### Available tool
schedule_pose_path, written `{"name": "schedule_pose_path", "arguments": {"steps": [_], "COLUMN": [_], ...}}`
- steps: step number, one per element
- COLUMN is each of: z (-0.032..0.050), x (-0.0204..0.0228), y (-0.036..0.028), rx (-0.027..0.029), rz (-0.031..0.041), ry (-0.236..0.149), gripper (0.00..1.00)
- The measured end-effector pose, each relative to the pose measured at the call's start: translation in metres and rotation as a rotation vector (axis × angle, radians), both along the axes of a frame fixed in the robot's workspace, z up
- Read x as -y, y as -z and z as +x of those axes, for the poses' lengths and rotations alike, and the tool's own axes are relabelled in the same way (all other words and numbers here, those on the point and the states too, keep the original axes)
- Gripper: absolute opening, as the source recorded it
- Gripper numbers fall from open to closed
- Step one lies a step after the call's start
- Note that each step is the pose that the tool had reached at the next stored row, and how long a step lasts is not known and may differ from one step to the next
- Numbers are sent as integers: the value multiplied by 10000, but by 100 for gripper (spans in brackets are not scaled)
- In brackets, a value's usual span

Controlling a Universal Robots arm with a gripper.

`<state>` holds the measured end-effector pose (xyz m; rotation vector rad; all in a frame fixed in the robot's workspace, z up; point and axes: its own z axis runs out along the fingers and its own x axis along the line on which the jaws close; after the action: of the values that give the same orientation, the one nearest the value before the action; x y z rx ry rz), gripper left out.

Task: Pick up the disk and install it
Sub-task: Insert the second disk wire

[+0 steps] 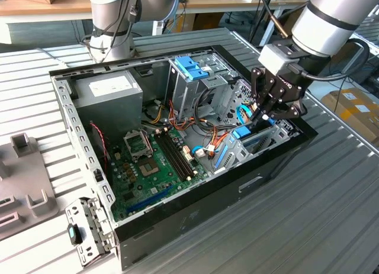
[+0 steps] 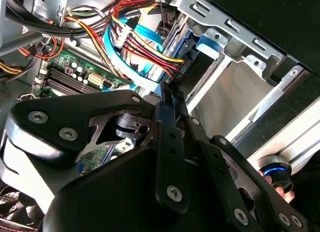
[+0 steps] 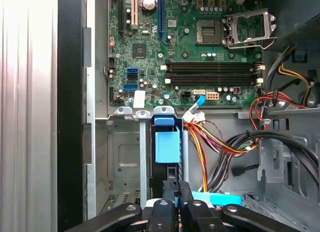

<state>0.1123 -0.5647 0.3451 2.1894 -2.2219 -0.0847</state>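
I can make out no legible text from here: the white sticker (image 1: 108, 84) on the power-supply box (image 1: 112, 98) and the motherboard (image 3: 190, 46) markings stay unreadable.

silver-grey arm (image 1: 331, 19) with black cable, black gripper (image 1: 273, 111) linkages studded with what look like screws.

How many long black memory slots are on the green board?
4. The memory slots lie side by side on the motherboard, next to the processor socket. None seems hidden.
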Motion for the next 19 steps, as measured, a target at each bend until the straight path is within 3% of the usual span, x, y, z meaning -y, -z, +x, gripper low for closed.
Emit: {"name": "schedule_pose_path", "arguments": {"steps": [6, 19], "z": [12, 12], "x": [1, 17], "y": [-4, 21], "rx": [-2, -3], "rz": [173, 189], "ry": [-25, -25], "gripper": [16, 16]}}
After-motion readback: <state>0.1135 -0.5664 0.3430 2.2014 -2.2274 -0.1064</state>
